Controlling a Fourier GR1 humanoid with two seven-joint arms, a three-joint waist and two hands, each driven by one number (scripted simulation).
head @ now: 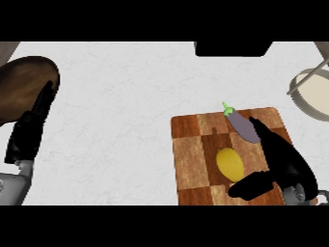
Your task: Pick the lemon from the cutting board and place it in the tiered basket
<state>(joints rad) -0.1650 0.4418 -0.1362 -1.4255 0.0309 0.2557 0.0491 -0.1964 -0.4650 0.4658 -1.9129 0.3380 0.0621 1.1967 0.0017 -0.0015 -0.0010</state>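
Observation:
A yellow lemon point(229, 164) lies on the wooden cutting board point(195, 154) at the lower right. My right hand point(284, 161) hovers over the board just right of the lemon, fingers straight and pointing up the view, thumb point(251, 185) reaching below the lemon; it holds nothing. A purple eggplant point(242, 126) with a green stem lies at the board's top, beside the fingertips. The tiered basket point(322, 94) shows at the right edge, a round tray with wire posts. My left hand point(32, 125) rests open at the left.
A dark brown wooden bowl or pan point(14, 87) sits at the far left, partly under my left hand's fingers. A black object point(232, 48) stands at the counter's back edge. White marble counter point(124, 120) stretches between the two arms.

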